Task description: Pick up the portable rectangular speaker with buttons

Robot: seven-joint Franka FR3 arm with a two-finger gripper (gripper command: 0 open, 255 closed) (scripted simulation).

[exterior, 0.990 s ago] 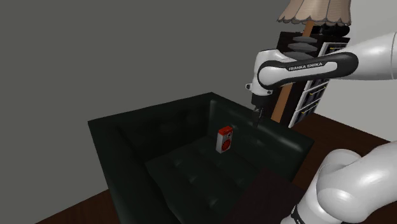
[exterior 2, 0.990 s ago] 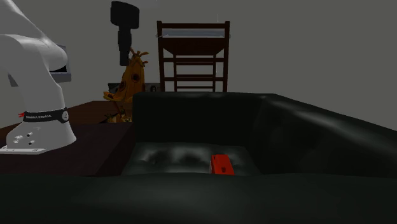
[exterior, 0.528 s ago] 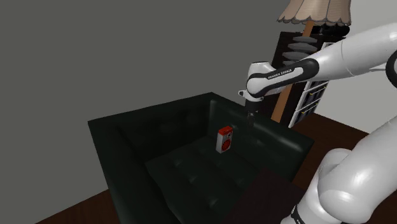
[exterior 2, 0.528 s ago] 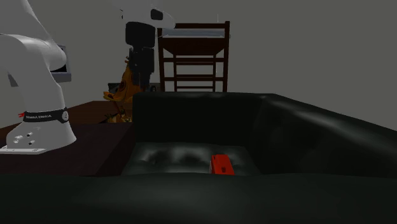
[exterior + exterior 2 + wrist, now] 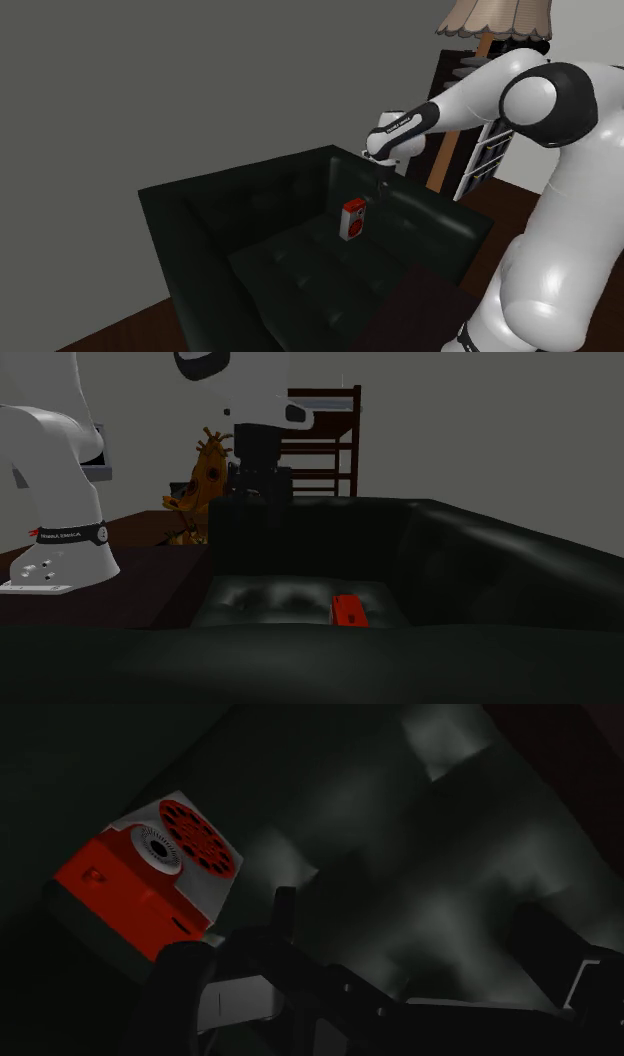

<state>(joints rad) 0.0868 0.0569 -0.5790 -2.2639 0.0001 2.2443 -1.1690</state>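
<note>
The speaker (image 5: pixel 352 219) is a small red box with a white face, a red grille and a round dial. It stands upright on the seat of a dark sofa (image 5: pixel 200 215), close to the backrest. In the second exterior view the speaker (image 5: pixel 349 610) sits at the seat's rear. My black gripper (image 5: pixel 384 188) hangs above the backrest, a little to the shoulder view's right of the speaker and higher than it. In the wrist view its fingers (image 5: pixel 180 994) stand apart with nothing between them, so my gripper (image 5: pixel 390 1004) is open, and the speaker (image 5: pixel 150 879) lies ahead and off to one side.
A floor lamp (image 5: pixel 495 20) and a dark ladder-like shelf (image 5: pixel 310 442) stand behind the sofa. An orange-brown figure (image 5: pixel 205 477) sits beside the sofa's arm. The stand's dark top (image 5: pixel 120 587) borders the sofa. A grey wall runs behind.
The arm has swung toward the shoulder view's left and come lower, bringing the gripper over the backrest nearer the speaker. The speaker has not moved; the fingers stayed apart.
</note>
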